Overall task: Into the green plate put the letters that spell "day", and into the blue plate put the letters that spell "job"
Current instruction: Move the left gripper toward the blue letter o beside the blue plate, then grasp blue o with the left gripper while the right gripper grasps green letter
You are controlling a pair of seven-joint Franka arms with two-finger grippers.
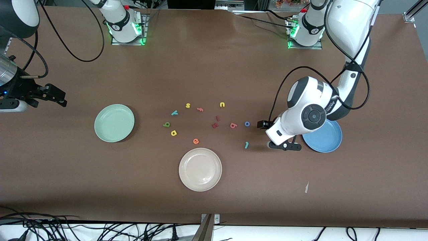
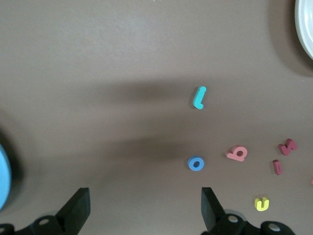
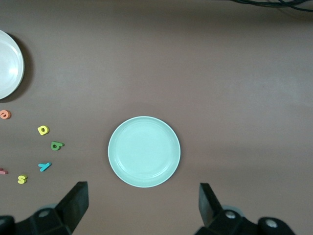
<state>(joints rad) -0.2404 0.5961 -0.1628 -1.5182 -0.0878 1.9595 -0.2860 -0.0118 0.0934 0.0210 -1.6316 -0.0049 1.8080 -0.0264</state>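
The left gripper [image 1: 272, 134] hangs with fingers spread wide and empty at centre right of the front view, beside the blue plate [image 1: 326, 140]. Just past its fingertips lie the blue "o" [image 1: 247, 124], salmon "b" [image 1: 233, 125] and teal "j" [image 1: 246, 144]. The right gripper [image 1: 55, 96], also spread and empty, waits at the frame's upper left edge. The green plate [image 1: 114, 123] sits centre left, bare, with the teal "y" [image 1: 174, 112], dark green letter [image 1: 166, 125] and yellow letter [image 1: 174, 133] near mid-frame.

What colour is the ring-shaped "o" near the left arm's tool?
Blue; the "o" shows best in the left wrist view, beside the salmon-pink "b".
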